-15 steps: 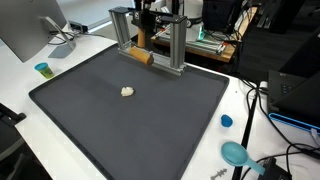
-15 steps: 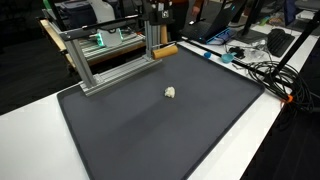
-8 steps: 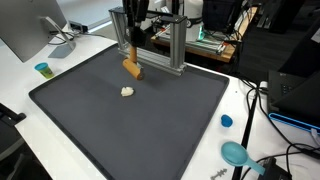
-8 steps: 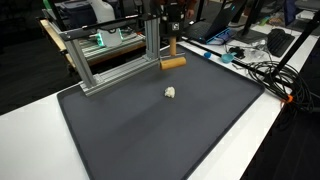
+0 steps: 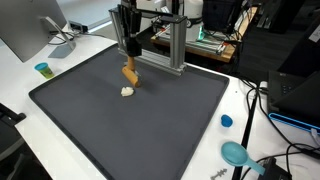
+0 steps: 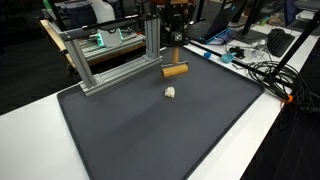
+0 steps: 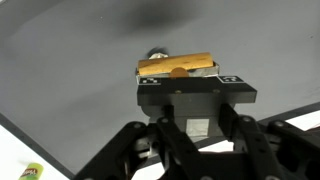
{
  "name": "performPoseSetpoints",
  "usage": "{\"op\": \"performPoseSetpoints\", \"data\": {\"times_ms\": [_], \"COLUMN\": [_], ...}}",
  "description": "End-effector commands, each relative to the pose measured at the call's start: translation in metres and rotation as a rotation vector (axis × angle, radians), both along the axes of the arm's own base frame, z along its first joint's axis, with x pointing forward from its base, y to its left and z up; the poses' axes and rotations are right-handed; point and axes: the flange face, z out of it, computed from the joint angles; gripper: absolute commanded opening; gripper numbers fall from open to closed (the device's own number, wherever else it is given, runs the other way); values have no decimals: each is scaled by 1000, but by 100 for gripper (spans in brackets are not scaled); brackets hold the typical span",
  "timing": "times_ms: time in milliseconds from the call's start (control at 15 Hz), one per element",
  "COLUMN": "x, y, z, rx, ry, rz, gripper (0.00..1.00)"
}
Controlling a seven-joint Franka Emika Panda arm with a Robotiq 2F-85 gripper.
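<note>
You have one tan cylinder [image 5: 129, 72], one white lump [image 5: 127, 91] at its 6 o'clock, one dark mat [image 5: 150, 130], and one metal frame [image 5: 177, 45] at the mat's 12 o'clock. Around the mat: one blue cap [image 5: 226, 121] at 3 o'clock, one teal dish [image 5: 235, 153] at 4, one small cup [image 5: 42, 69] at 10.

- The dark grey rectangular mat [image 5: 150, 130] lies on the white table [image 5: 20, 85] and fills the middle of both exterior views
- The silver aluminium bar frame [image 5: 150, 40] stands at the mat's far edge, top centre
- The tan wooden cylinder [image 5: 129, 73] [image 5: 128, 62] hangs clamped in the black gripper, in front of the frame and above the mat
- The small cream lump [image 5: 127, 91] lies on the mat just below the cylinder in the picture
- The small blue round cap [image 5: 226, 121] sits on the table right of the mat, the teal cup [image 5: 42, 69] beside it
</note>
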Motion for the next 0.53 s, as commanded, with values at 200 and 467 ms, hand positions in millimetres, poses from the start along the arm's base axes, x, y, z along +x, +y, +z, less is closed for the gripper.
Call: {"op": "performPoseSetpoints", "data": {"times_ms": [200, 467], "x": [16, 22], "y": [-21, -30], "z": [-35, -33], "rx": [27, 68], "ry": [42, 37], "rz": [-32, -40], "gripper": [21, 21]}}
